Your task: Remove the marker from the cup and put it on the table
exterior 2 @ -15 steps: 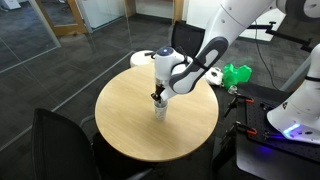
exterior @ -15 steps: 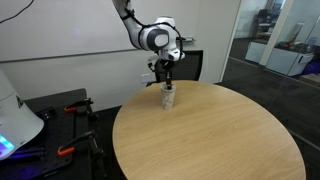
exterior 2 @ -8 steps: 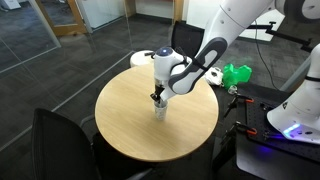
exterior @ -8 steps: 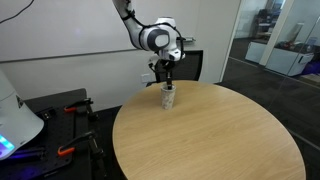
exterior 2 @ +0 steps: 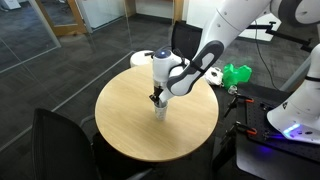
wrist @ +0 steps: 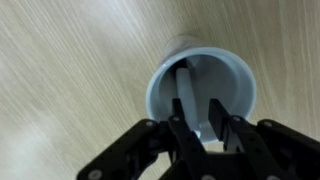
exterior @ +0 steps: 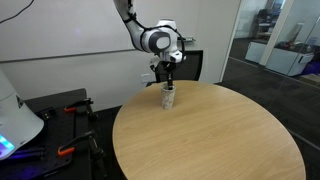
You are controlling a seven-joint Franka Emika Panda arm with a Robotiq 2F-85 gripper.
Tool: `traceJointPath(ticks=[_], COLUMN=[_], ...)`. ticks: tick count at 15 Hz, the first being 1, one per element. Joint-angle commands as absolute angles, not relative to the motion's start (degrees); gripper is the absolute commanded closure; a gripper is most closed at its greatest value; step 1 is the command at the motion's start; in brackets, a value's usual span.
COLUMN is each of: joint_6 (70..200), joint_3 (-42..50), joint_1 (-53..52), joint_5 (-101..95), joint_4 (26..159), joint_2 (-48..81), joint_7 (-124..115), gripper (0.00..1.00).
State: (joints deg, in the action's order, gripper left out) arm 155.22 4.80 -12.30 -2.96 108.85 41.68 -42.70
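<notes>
The whitish cup [exterior: 168, 98] stands upright near the table's [exterior: 210, 140] far edge; it also shows in an exterior view [exterior 2: 159, 107]. My gripper [exterior: 168, 84] hangs straight above it, fingertips at the rim. In the wrist view the cup [wrist: 238, 92] is seen from above with the white marker [wrist: 187, 85] leaning inside it. My gripper [wrist: 198, 112] has its two black fingers reaching into the cup's mouth, a narrow gap apart, on either side of the marker's upper end. I see no firm contact with the marker.
A black chair [exterior: 192, 62] stands behind the table, another in front [exterior 2: 60, 145]. A black bench with orange-handled tools [exterior: 62, 125] and a white robot base [exterior: 12, 115] are beside the table. A green object [exterior 2: 237, 73] lies beyond the bench.
</notes>
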Motion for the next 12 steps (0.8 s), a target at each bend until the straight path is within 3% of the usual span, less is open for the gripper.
traceJointPath(ticks=[1,6,10,12], joint_6=[155.1,155.4,155.4,155.4], joint_3=[5.7,6.5,7.3,7.5], joint_1=[-13.3,-14.0,-14.7,-15.0], joint_5=[-1.9,-2.4,-2.8,-2.9], joint_4=[107.3,107.1,107.0,107.2], joint_2=[42.5,42.5,42.3,42.2], joint_7=[-40.8,-41.1,-41.4,-41.4], gripper=[0.66,0.63,1.00,0.95])
